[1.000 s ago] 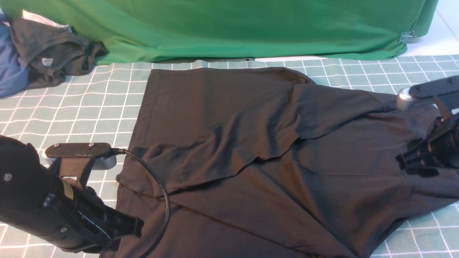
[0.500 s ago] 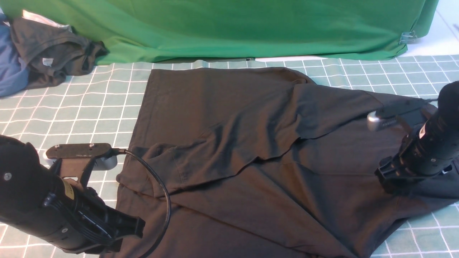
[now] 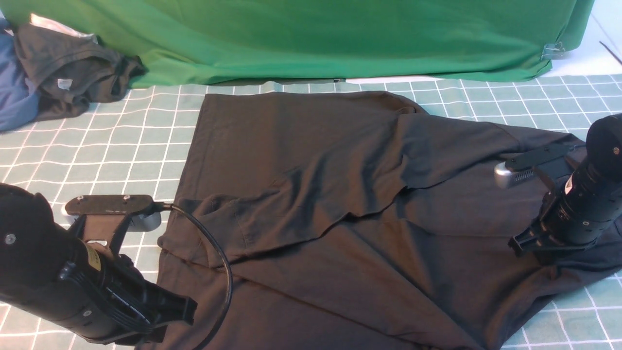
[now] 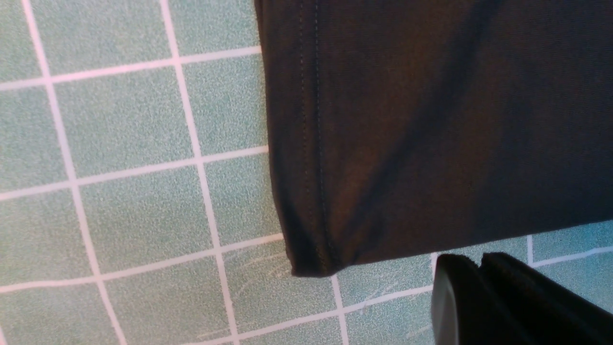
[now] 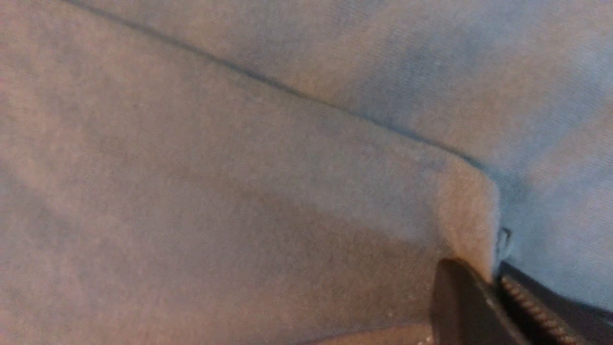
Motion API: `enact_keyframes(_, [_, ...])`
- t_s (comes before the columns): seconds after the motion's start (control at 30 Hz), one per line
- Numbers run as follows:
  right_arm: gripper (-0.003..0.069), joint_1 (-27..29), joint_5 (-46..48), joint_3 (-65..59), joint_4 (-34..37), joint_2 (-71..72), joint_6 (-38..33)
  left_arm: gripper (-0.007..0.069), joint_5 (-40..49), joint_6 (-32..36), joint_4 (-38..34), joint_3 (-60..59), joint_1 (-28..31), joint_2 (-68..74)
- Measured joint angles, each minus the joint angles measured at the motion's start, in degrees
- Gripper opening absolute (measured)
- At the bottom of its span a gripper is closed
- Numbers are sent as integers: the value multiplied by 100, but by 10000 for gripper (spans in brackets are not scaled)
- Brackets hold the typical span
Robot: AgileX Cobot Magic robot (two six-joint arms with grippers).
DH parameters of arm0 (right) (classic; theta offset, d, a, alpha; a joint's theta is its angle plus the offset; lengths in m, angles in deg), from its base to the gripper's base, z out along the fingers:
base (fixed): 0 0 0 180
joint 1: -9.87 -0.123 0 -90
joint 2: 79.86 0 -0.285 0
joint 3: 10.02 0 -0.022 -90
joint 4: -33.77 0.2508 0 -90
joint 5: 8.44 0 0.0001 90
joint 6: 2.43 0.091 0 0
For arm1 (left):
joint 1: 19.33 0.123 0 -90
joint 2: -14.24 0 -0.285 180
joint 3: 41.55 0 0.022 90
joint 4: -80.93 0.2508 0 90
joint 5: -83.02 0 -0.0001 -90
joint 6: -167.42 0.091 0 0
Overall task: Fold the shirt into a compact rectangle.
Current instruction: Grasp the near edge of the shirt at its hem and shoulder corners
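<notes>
A black long-sleeved shirt [image 3: 340, 194] is spread over a pale green mat ruled with a white grid [image 3: 121, 141], filling the middle and lower right of the front view. One sleeve is laid diagonally across the body, and loose folds run towards the lower edge of the frame. A hemmed corner of the shirt [image 4: 325, 143] is seen flat on the mat [image 4: 119, 191] in the left wrist view.

The left gripper [image 3: 187, 308] is seen at the lower left of the front view, at the shirt's near left edge. Its fingers [image 4: 527, 306] are pressed together with nothing between them, just beside the hemmed corner; a strip of mat is visible between cloth and fingers.

The right gripper [image 3: 522, 245] is lowered onto the shirt at the right edge of the front view. In the right wrist view the gripper [image 5: 493, 292] is closed on a raised fold of the shirt's fabric [image 5: 239, 191].

A bright green cloth [image 3: 316, 39] is stretched across the top of the front view. A crumpled dark grey-brown garment with a small white tag [image 3: 73, 68] is heaped in the upper left corner, touching a blue cloth [image 3: 14, 97] at the left edge.
</notes>
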Motion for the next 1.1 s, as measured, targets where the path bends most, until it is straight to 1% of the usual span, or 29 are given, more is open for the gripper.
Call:
enact_keyframes(0.17, [31, 159, 232, 0, 0, 156, 0, 11, 0, 19, 0, 0, 0, 0])
enact_keyframes(0.23, [31, 346, 337, 0, -40, 198, 0, 11, 5, 25, 0, 0, 0, 0])
enact_keyframes(0.33, [31, 556, 352, 0, -40, 204, 46, 11, 16, 37, 0, 0, 0, 0])
enact_keyframes(0.47, [43, 645, 352, 0, -40, 204, 119, 11, 10, 37, 0, 0, 0, 0])
enact_keyframes(0.5, [72, 648, 340, 0, -40, 204, 138, 11, -6, 50, 0, 0, 0, 0])
enact_keyframes(0.53, [78, 648, 340, 0, -40, 204, 138, 11, -5, 51, 0, 0, 0, 0])
enact_keyframes(0.57, [143, 648, 312, 0, -44, 204, 157, 11, -23, 51, 0, 0, 0, 0])
enact_keyframes(0.6, [186, 648, 301, 0, -51, 204, 158, 11, -23, 51, 0, 0, 0, 0])
enact_keyframes(0.7, [364, 652, 354, 43, -63, 204, 164, 11, -29, 51, 0, 0, 0, 0])
enact_keyframes(0.73, [393, 652, 442, 90, -68, 204, 164, 11, -29, 51, 0, 0, 0, 0])
enact_keyframes(0.77, [435, 654, 754, 192, -68, 204, 179, 11, -29, 51, 0, 0, 0, 0])
enact_keyframes(0.8, [435, 654, 754, 213, -68, 204, 179, 11, -23, 51, 0, 0, 0, 0])
enact_keyframes(0.83, [444, 659, 1268, 364, -62, 243, 216, 11, -15, 35, 0, 0, 0, 0])
enact_keyframes(0.87, [435, 659, 1471, 416, -58, 274, 216, 11, -9, 14, 7, 0, 0, 0])
enact_keyframes(0.93, [386, 659, 1787, 454, 0, 499, 205, 11, -2, -77, 105, 0, 0, 0])
enact_keyframes(1.0, [304, 659, 1929, 442, 0, 895, 194, 11, 3, -287, 213, 0, 0, 0])
enact_keyframes(1.03, [247, 659, 1899, 415, 37, 1154, 194, 11, 3, -383, 250, 0, 0, 0])
enact_keyframes(1.1, [169, 659, 1780, 314, 58, 1759, 194, 15, 38, -546, 284, 0, 0, 0])
